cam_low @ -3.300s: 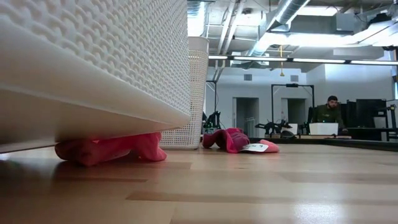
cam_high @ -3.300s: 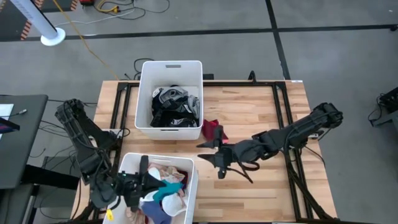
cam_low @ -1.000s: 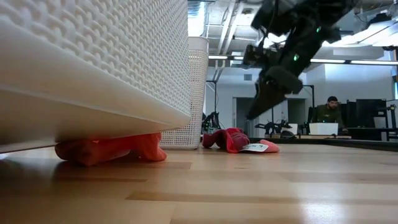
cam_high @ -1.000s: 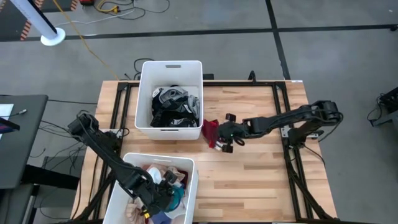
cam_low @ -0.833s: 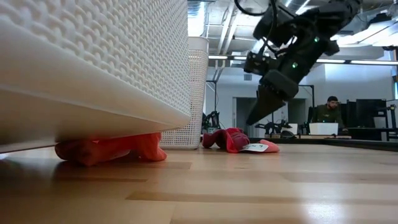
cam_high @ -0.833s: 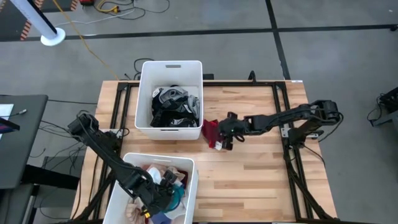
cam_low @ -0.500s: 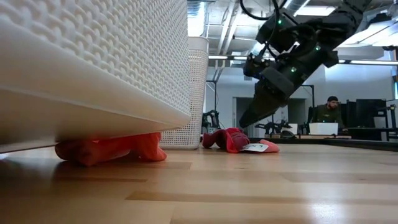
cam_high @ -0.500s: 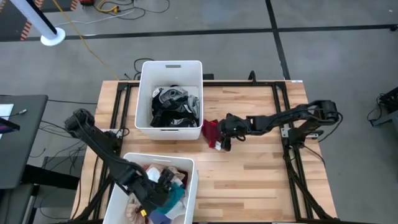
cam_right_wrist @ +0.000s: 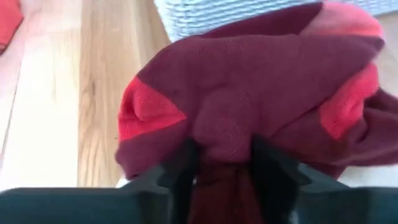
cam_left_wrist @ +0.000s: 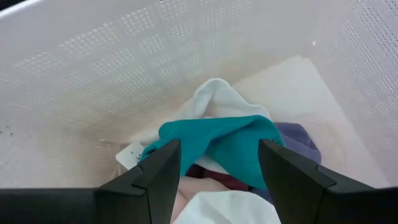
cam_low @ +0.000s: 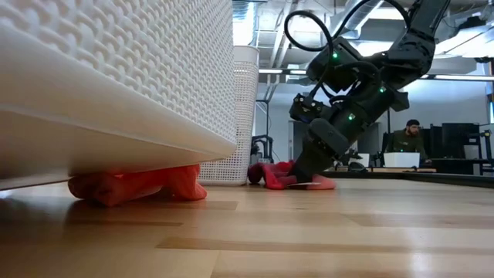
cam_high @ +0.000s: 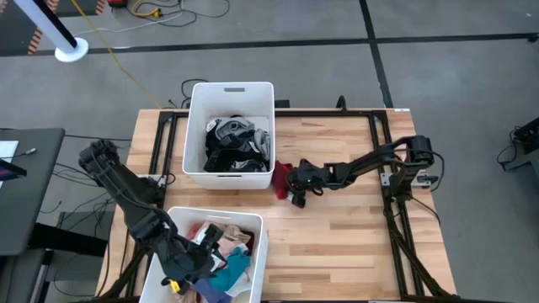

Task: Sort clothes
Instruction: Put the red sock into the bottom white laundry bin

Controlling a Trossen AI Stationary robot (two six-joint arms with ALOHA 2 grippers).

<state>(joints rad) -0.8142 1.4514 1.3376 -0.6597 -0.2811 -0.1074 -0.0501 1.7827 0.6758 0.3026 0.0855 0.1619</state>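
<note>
From above, the right gripper (cam_high: 294, 187) reaches across the table (cam_high: 354, 227) to a maroon garment (cam_high: 282, 178) lying at about four o'clock off the far bin (cam_high: 231, 90) of dark clothes, the arm stretched long and low from the three o'clock side; the left gripper (cam_high: 205, 257) sits down in the near bin (cam_high: 262, 252) at seven o'clock among the mixed colours. Down at table level, the right arm slants steeply, fingertips right on the maroon bundle, and a pink piece (cam_low: 135, 185) pokes out under the near bin. The left wrist camera shows open fingers (cam_left_wrist: 158, 180) either side of a teal piece (cam_left_wrist: 227, 143), holding nothing. The right wrist camera has both fingers (cam_right_wrist: 186, 163) pressed into the soft maroon folds: pinching cloth, though a firm grip I can't confirm. It looks light, limp, unbreakable; a raised fold at the middle seems the best hold.
</note>
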